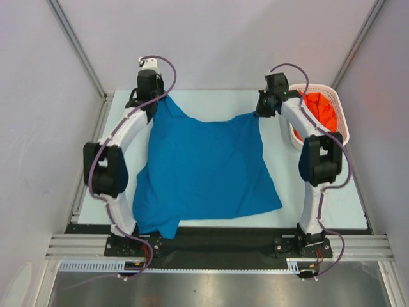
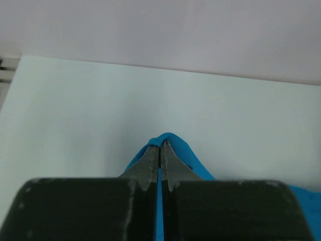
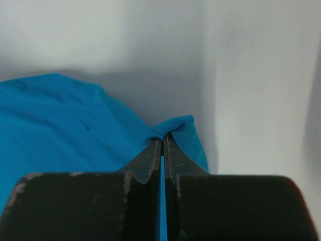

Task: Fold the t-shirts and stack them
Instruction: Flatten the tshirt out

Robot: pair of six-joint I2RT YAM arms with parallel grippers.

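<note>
- My left gripper [image 2: 160,146] and right gripper [image 3: 162,141] each pinch tight on a corner of the blue t-shirt [image 1: 204,169].
- It stretches from the counter's [image 1: 276,163] far edge to the near edge, probably to flatten it for folding.
- The orange-red t-shirt [image 1: 317,109] sits in the basket [image 1: 346,131] at the far right corner.

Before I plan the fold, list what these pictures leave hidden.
- Top view: orange-red t-shirt bunched in the basket; its wall and the right arm hide most of it.
- Top view: the left arm covers the far left corner of the blue t-shirt.
- Wrist views: left pincer and right pincer housings fill the lower frame; which shirt part each pinches is unclear.
</note>
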